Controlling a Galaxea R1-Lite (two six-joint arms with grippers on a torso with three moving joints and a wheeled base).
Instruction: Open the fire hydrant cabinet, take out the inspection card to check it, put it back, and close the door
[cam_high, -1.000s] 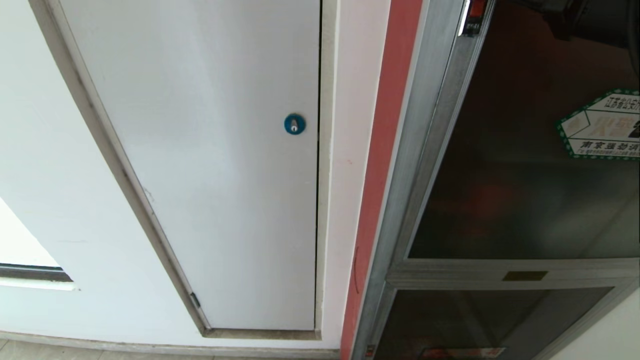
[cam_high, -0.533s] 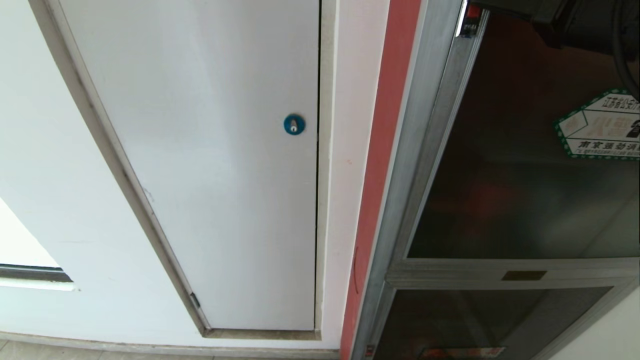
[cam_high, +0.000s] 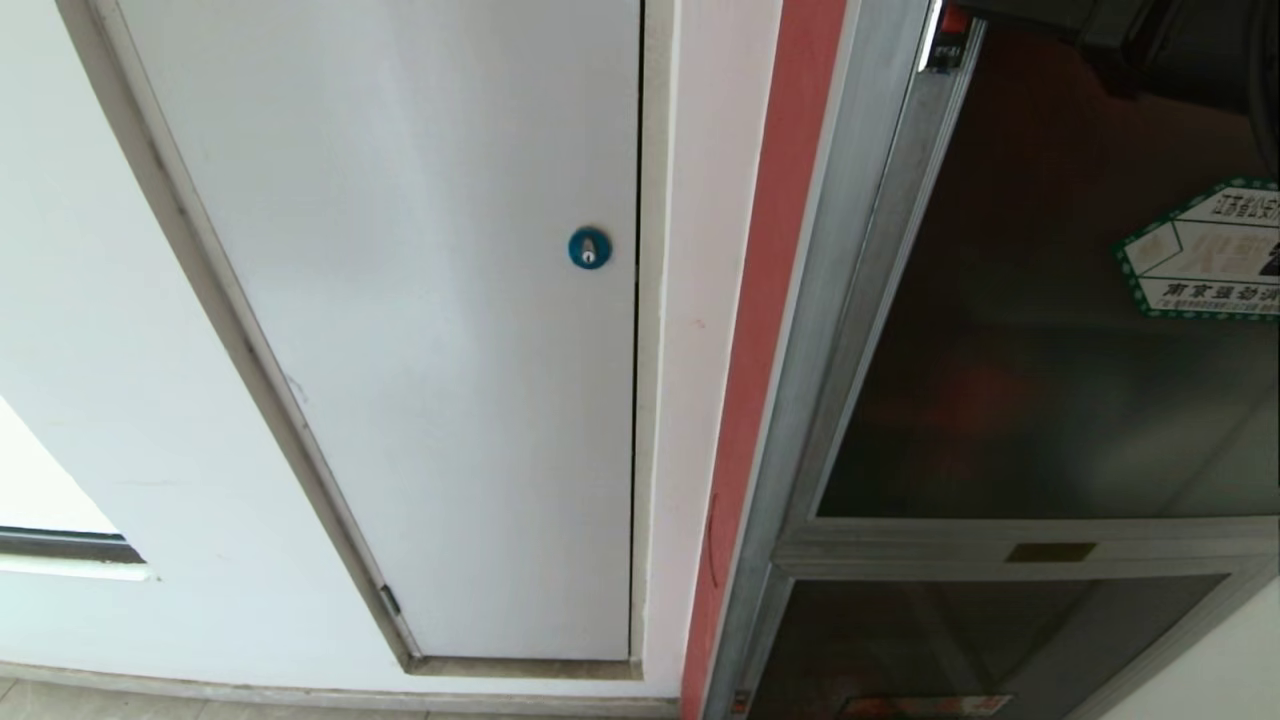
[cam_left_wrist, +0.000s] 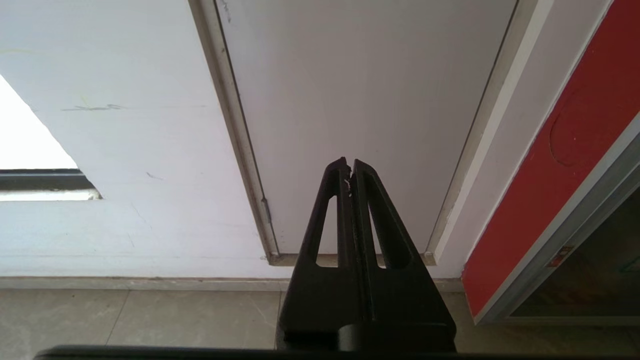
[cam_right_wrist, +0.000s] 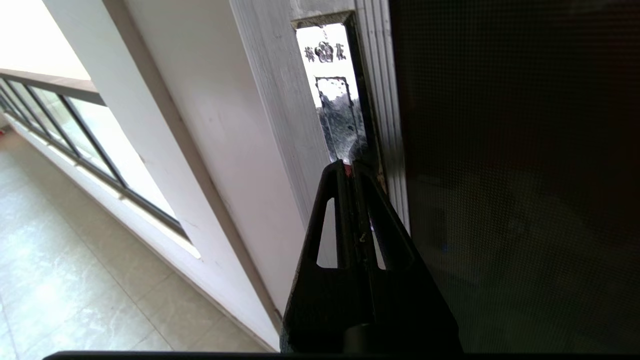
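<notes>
The right end effector (cam_right_wrist: 350, 167) is seen with its two fingers pressed together, nothing held between them, and its tips are set against the latch recess (cam_right_wrist: 340, 100) in the silver frame of the door (cam_right_wrist: 515, 175). A speck of red shows right at the fingertips. In the head view only a dark part of the right arm is visible at the upper right corner, next to the small red latch (cam_high: 953, 22) at the top of the door's frame.

The door (cam_high: 1050, 330) — a dark tinted glass panel in a silver metal frame — lies flush in the fire hydrant cabinet (cam_high: 800, 400); a faint red shape can be made out through the glass. A green-edged hexagonal sticker (cam_high: 1205, 255) is fixed on the glass near the right edge of the head view. Below the door a shorter dark glass panel (cam_high: 950, 640) is seen, with a red label at its lower edge. The inspection card cannot be made out in any view.

The left end effector (cam_left_wrist: 350, 165) is likewise closed and empty — it hangs low, apart from the cabinet, pointed at the foot of the white panel (cam_left_wrist: 360, 100) above the tiled floor (cam_left_wrist: 140, 320). A red strip (cam_high: 760, 340) separates the cabinet frame from the white wall, and the white panel carries a small blue round lock (cam_high: 589, 248).
</notes>
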